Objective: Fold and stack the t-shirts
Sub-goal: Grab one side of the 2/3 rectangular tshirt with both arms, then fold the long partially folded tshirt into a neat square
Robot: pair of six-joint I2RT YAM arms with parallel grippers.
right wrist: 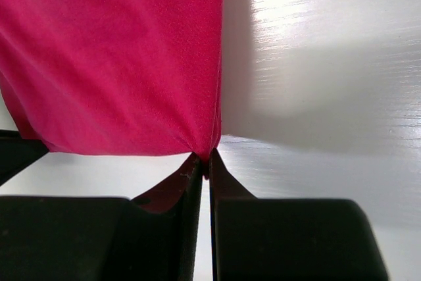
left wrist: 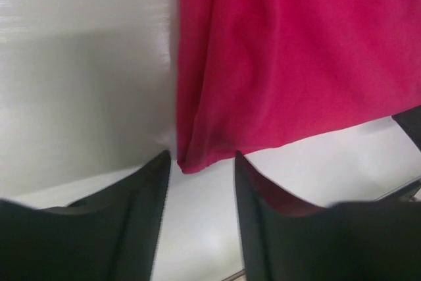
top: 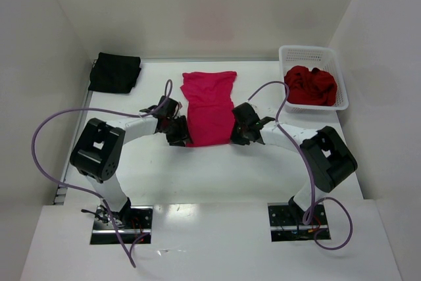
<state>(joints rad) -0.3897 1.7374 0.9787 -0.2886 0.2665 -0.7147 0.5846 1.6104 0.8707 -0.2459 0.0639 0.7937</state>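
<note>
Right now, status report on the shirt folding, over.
Right pincer shut on near right corner of pink t-shirt. Left pincer open, straddling near left corner. Black t-shirt, basket of red shirts far off, not in the way.

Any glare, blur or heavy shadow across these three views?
Top external: table evenly lit, slight sheen at its near edge. Left wrist: fingers dark and soft-focused, pink t-shirt mildly blurred. Right wrist: strong glare on the table upper right, a grey shadow band below it.
</note>
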